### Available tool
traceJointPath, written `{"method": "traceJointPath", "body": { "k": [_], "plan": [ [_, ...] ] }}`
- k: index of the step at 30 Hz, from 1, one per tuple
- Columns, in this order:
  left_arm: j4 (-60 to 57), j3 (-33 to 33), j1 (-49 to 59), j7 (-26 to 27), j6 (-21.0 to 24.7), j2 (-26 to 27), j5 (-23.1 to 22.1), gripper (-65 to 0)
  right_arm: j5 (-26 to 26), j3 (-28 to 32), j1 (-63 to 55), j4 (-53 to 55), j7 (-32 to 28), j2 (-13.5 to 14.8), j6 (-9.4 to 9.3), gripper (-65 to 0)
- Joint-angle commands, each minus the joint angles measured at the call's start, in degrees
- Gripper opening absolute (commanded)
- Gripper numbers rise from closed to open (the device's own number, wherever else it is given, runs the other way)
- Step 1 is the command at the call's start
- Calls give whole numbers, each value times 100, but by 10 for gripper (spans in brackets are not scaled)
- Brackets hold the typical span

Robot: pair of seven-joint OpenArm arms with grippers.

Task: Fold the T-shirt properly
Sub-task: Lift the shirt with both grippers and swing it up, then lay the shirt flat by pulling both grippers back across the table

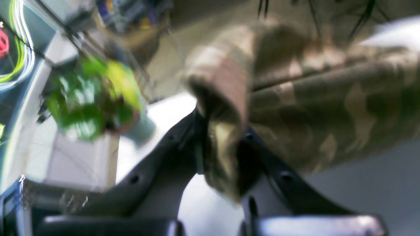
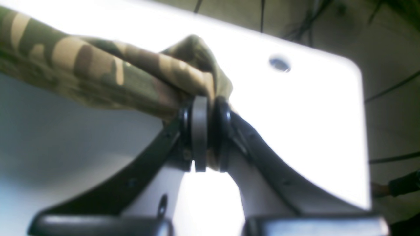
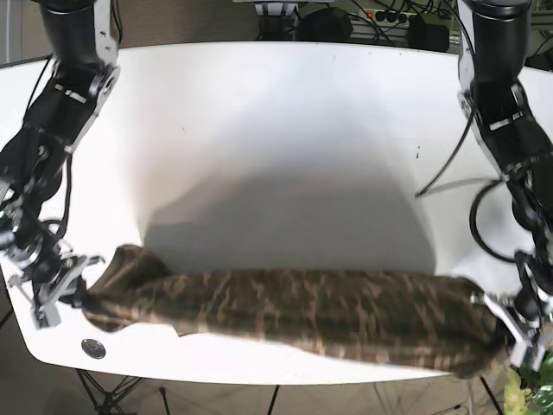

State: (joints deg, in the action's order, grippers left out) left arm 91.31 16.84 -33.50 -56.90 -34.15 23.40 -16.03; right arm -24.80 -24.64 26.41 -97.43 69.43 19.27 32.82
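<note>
The camouflage T-shirt (image 3: 294,313) hangs stretched in a long band above the near edge of the white table (image 3: 276,156), held at both ends. My left gripper (image 1: 223,144) is shut on the shirt's end (image 1: 311,108) at the base view's right (image 3: 505,333). My right gripper (image 2: 206,131) is shut on the other end (image 2: 98,78), at the base view's left (image 3: 73,290). The cloth bunches over both sets of fingers. The shirt casts a wide shadow on the table behind it.
A green plant (image 1: 95,98) stands on the table beside the left gripper, and shows at the base view's bottom right corner (image 3: 527,393). A small round hole (image 3: 92,348) sits in the table's near left corner. Cables and boxes (image 3: 346,22) lie beyond the far edge.
</note>
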Motion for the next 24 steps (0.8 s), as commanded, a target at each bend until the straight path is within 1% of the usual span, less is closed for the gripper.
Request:
{"method": "traceJointPath", "body": {
  "k": [1,4,6,9,11,13,16,19,24],
  "plan": [
    [482,290,233,-90,-9,126,87,-650,93,-230,-360,-380,-64,47,-33,-628],
    [975,562,945,-354,-62,100,87,-650,84,-476,-1011,-750,-64,-164,-33,-628],
    [1098,624,1244,-371,-141,47,87,-650,84,-538,-1257,-899,-64,-278,-33,-628],
    [1335,773,1807,-371,-317,-23,87,-650,84,-608,-1732,-1233,-55,-533,-33,-628],
    [1537,1090,2352,-380,-422,-67,87,-650,84,-731,-2118,-1479,-55,-718,-33,-628],
    [1643,1327,2774,-389,-510,-225,87,-650,84,-802,-2426,-1550,-55,-850,-33,-628],
    [1696,1573,3169,-389,-585,-428,87,-650,84,-907,-2795,-1567,-55,-982,-16,-628],
    [1775,1907,3618,-389,-585,-436,96,-650,84,-995,-3200,-1567,-55,-1140,-16,-628],
    [1775,2188,4145,-389,-585,-454,104,-650,84,-1188,-3692,-1576,-55,-1281,28,-628]
  ]
}}
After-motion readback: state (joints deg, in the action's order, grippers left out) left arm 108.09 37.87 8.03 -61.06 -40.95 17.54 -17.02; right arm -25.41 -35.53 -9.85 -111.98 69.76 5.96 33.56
